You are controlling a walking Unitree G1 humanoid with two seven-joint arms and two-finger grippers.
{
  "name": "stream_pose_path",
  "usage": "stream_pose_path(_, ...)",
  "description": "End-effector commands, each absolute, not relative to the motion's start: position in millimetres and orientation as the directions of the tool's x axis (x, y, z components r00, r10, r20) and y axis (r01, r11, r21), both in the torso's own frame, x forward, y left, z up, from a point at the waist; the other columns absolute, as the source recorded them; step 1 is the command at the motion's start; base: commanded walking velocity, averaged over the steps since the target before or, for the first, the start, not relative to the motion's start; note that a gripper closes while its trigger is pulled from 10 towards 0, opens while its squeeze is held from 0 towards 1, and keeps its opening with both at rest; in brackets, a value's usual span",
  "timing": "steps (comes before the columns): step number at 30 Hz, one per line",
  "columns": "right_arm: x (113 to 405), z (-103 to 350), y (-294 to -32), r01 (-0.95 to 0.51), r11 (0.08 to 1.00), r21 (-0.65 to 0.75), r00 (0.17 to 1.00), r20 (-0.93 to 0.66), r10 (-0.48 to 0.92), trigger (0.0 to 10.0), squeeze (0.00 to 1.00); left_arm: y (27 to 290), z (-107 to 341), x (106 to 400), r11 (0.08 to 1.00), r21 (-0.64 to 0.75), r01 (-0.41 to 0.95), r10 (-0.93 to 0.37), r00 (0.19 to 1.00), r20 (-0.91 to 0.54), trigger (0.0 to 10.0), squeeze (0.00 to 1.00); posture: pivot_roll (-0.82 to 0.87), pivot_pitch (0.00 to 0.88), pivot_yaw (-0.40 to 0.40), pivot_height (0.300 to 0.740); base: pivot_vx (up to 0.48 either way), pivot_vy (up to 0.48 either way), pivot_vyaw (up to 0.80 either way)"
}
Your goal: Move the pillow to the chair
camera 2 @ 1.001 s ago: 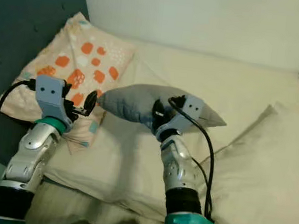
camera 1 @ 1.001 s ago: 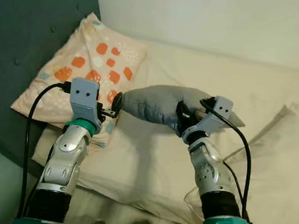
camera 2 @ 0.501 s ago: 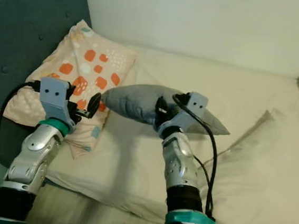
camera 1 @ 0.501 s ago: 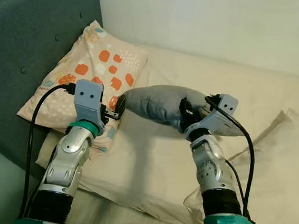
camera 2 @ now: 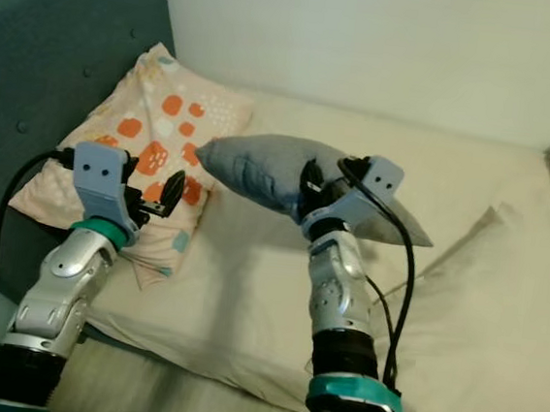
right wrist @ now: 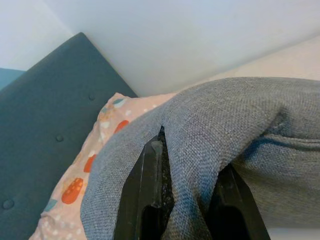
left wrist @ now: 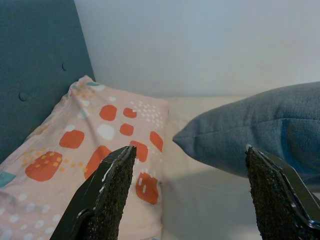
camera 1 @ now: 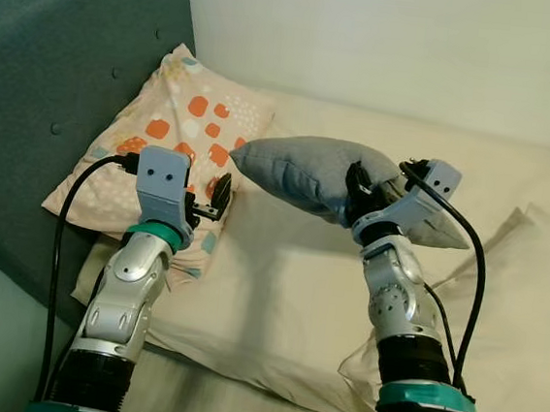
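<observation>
A grey pillow (camera 1: 312, 171) hangs in the air over the cream bed, pinched at its middle by my right gripper (camera 1: 356, 190), which is shut on it. The right wrist view shows the grey fabric (right wrist: 225, 125) bunched between the black fingers (right wrist: 145, 200). My left gripper (camera 1: 219, 196) is open, just left of and below the pillow's pointed corner, apart from it. In the left wrist view that corner (left wrist: 190, 137) sits between the spread fingers (left wrist: 107, 195), farther off.
A patterned pink pillow with orange patches (camera 1: 180, 129) leans on the teal headboard (camera 1: 63, 79) at the left. The cream bedding (camera 1: 276, 294) spreads below, with a white pillow (camera 2: 498, 315) at the right. A pale wall (camera 1: 388, 42) stands behind.
My right gripper has lifted the grey pillow higher and a little rightward. The pillow's left corner has come out from the left gripper, which stays about where it was.
</observation>
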State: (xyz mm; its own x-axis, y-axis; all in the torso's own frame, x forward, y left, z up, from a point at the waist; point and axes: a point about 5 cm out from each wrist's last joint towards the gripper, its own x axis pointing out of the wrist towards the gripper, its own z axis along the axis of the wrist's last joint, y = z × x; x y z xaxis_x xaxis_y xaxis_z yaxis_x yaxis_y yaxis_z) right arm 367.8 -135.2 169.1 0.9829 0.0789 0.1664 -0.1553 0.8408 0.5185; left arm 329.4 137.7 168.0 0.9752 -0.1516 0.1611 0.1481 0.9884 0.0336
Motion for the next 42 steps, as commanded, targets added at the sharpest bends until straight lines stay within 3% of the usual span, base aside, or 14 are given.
stream_pose_path(1,369,199,-142,-0.189,0.839,0.51,0.951,0.308,0.027,10.0,0.0,139,168,328,0.988,0.043,0.146,-0.152,0.975,0.16,10.0,0.0,0.05,0.015,0.062,0.739,0.0,0.0,0.0)
stream_pose_path(10,373,225,-168,-0.145,0.845,0.515,0.922,0.38,-0.074,10.0,0.0,136,172,330,0.987,0.055,0.154,-0.162,0.971,0.175,10.0,0.0,0.05,0.013,0.064,0.739,0.0,0.0,-0.36)
stream_pose_path(24,370,236,-168,-0.156,0.854,0.497,0.9,0.428,-0.085,10.0,0.0,134,172,331,0.985,0.065,0.162,-0.172,0.969,0.177,10.0,0.0,0.05,0.014,0.067,0.739,0.0,0.0,-0.8)
stream_pose_path(42,368,251,-188,-0.12,0.884,0.452,0.866,0.483,-0.129,10.0,0.0,129,168,331,0.98,0.05,0.192,-0.197,0.966,0.166,10.0,0.0,0.04,0.011,0.069,0.739,0.0,0.0,-0.8)
